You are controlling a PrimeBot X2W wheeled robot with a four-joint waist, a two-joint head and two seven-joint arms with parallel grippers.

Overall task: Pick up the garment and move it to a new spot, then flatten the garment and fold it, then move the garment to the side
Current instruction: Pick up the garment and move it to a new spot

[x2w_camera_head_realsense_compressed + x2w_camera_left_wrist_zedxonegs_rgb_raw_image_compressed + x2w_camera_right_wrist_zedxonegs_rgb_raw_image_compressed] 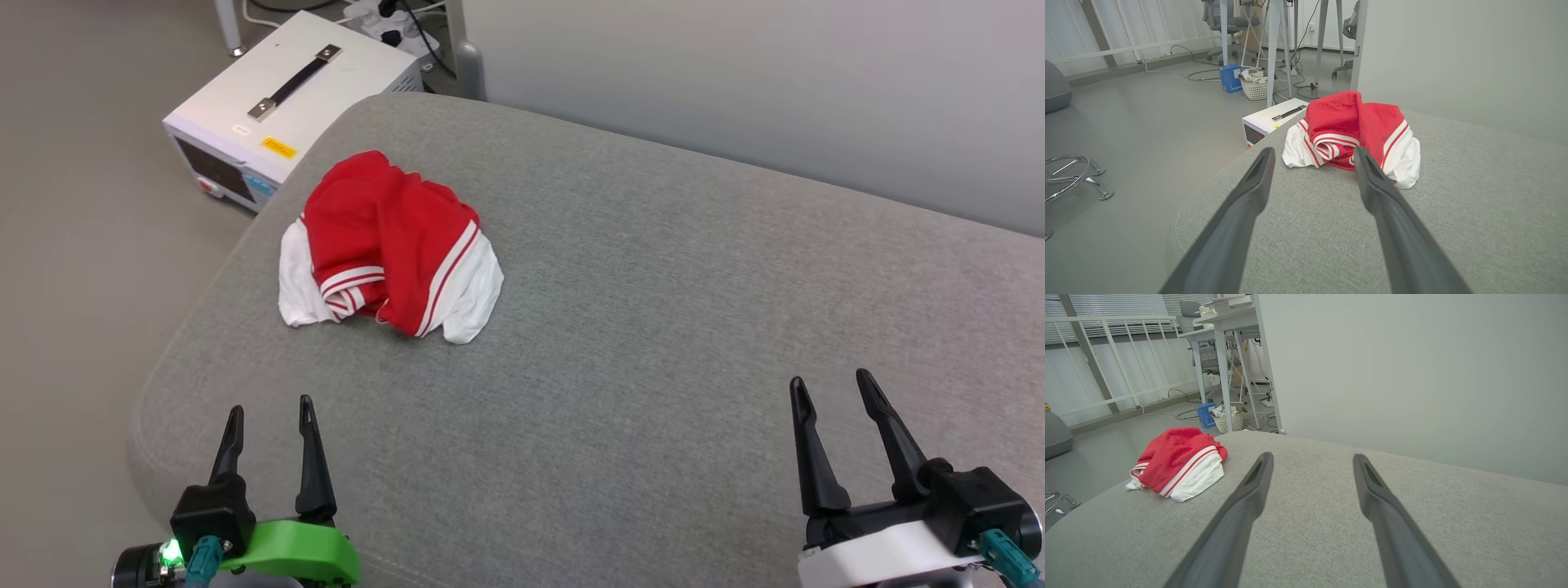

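The garment [388, 245] lies crumpled in a heap on the grey cushioned surface [653, 327], toward its far left. It is red with white sleeves and red-and-white stripe trim; the chest characters are hidden in the folds. My left gripper [271, 412] hovers open near the front left edge, well short of the heap. In the left wrist view the garment [1355, 130] sits just beyond my open left gripper [1314, 153]. My right gripper [831, 384] is open at the front right, far from the shirt. The right wrist view has the garment [1177, 467] off to the left of that gripper [1312, 457].
A white instrument box [286, 106] with a black handle stands on the floor past the surface's far left corner. A pale wall [775, 82] runs behind the surface. Table legs, cables, a white basket [1254, 87] and a blue box [1229, 77] stand further off on the floor.
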